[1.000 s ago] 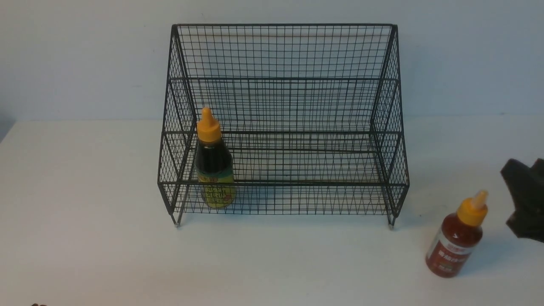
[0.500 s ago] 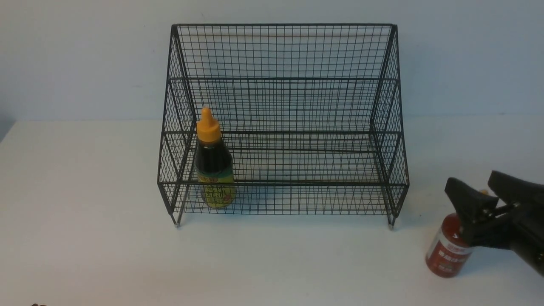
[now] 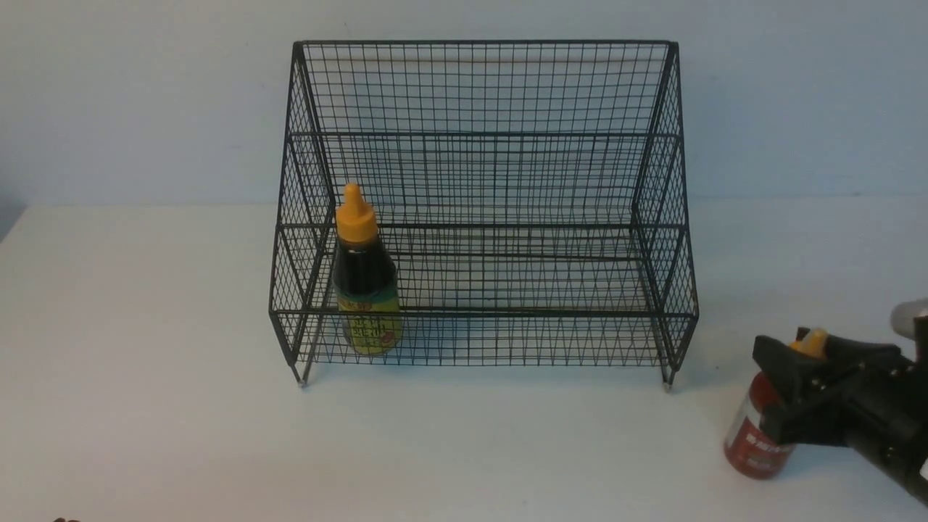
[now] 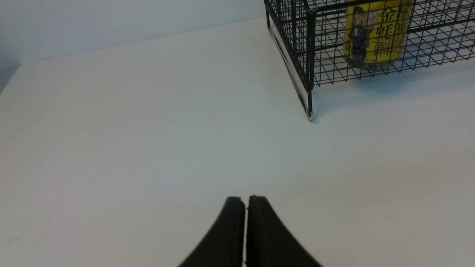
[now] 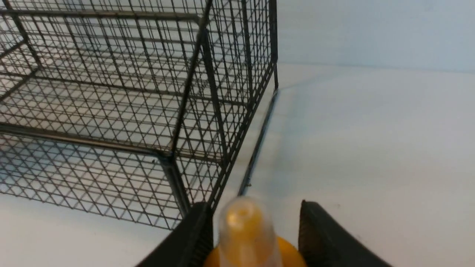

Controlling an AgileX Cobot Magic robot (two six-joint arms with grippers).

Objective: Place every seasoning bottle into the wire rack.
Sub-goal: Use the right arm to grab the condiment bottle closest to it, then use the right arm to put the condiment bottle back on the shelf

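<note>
The black wire rack point(image 3: 486, 130) stands at the table's middle back. The dark-sauce seasoning bottle point(image 3: 366, 290) with a yellow-green label stands upright at the left end of its lower tier, and also shows in the left wrist view point(image 4: 374, 33). The red-sauce seasoning bottle point(image 3: 754, 442) stands on the table to the right of the rack. My right gripper point(image 3: 808, 348) is shut on its orange cap point(image 5: 245, 230), one finger on each side. My left gripper point(image 4: 245, 198) is shut and empty, low over bare table, left of the rack's front left foot point(image 4: 310, 115).
The white table point(image 3: 145, 362) meets a pale wall behind the rack. The rack's right front corner post point(image 5: 174, 178) stands close to my right gripper's fingers point(image 5: 193, 237).
My right gripper came in from the right edge, straddled the red bottle's cap and closed on it. The bottle shifted slightly. The left arm and the dark bottle have not moved.
</note>
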